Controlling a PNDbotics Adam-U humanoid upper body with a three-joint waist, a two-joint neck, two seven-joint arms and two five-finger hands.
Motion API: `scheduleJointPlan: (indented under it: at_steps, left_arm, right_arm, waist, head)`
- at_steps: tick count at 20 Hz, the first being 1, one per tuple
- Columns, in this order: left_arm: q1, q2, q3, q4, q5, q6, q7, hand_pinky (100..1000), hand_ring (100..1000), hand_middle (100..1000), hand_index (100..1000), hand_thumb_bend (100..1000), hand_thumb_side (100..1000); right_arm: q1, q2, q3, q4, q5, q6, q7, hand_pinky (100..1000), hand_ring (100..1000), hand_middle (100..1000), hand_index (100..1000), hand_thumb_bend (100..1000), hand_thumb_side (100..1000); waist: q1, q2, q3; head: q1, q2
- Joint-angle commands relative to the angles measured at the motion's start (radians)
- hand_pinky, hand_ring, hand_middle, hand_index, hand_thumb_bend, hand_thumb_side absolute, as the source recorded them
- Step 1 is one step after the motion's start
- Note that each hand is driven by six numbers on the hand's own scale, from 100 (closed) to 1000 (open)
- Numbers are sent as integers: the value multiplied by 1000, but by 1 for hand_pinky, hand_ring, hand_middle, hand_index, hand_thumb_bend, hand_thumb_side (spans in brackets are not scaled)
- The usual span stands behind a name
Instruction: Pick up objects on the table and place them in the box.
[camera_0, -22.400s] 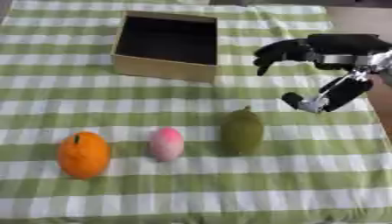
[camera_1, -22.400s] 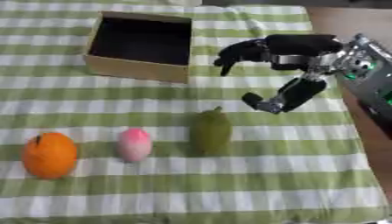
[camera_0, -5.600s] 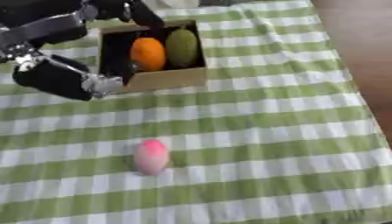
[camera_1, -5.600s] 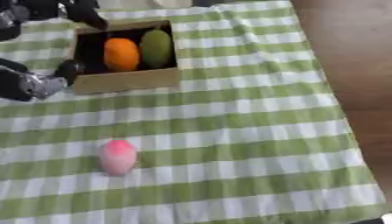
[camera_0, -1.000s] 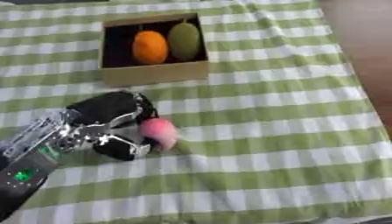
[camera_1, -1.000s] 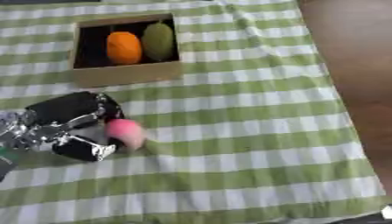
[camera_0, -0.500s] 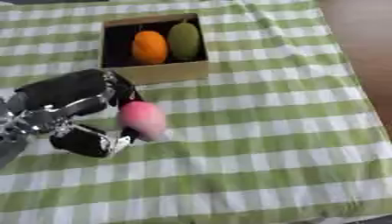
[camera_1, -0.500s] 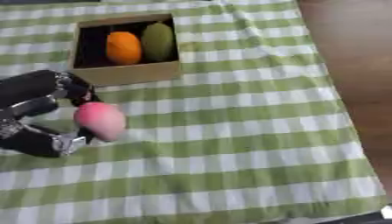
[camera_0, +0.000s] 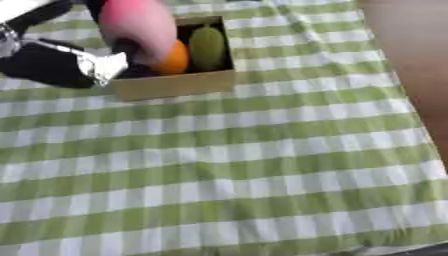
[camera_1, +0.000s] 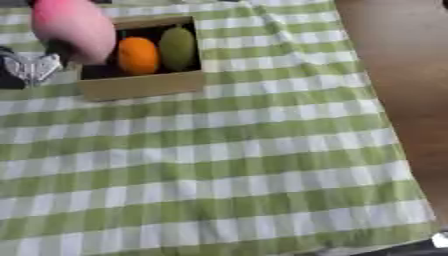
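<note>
Across the whole table lies the green-and-white checked cloth (camera_0: 262, 165), bare over its near and right stretches, with brown floor past its right edge. Toward the far left corner sits the shallow tan cardboard box (camera_0: 175, 85). It already holds 2 things side by side: a round orange fruit (camera_1: 137, 55) on the left and a dull green oval fruit (camera_1: 178, 48) touching it on the right. The box's left part looks dark and unfilled.

The robot's black-and-silver left hand (camera_0: 52, 62) carries the pink egg-shaped object (camera_0: 138, 25) in the air, not yet over the box and partly covering the orange fruit from this angle. The hand's fingers are curled round the pink object from its left and underside, so it is grasping it, though the blur hides just where they touch. The right hand shows in neither view.

I'd judge this the last carry: 2 of 3 objects are in, nothing else lies on the cloth. The next move calls for bringing the pink object over and down into the free space left of the orange fruit, then opening the fingers clear of the wall.
</note>
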Motion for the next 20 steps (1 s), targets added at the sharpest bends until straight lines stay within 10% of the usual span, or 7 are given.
scheduleJointPlan:
  at_steps: [1, 10, 20]
  left_arm:
    - [-64, -40, 25, 143, -74, -20, 22, 612, 587, 529, 679, 100, 317]
    - [-158, -175, 83, 547, -338, -190, 163, 615, 587, 527, 672, 100, 207]
    - [-171, -230, 81, 714, -477, -289, 214, 641, 621, 543, 682, 100, 123]
  right_arm:
    - [-16, -28, -5, -14, -4, -4, 7, 1000, 984, 628, 964, 100, 529]
    - [-20, -22, -5, -10, -5, -6, 13, 1000, 985, 627, 966, 100, 529]
    - [-25, -15, -4, -12, -10, -3, 16, 1000, 986, 627, 966, 100, 527]
  waist:
    - [6, -30, -5]
    - [0, -22, -14]
    - [-5, -21, -14]
  head:
    - [2, -8]
    - [6, -14]
    - [10, -17]
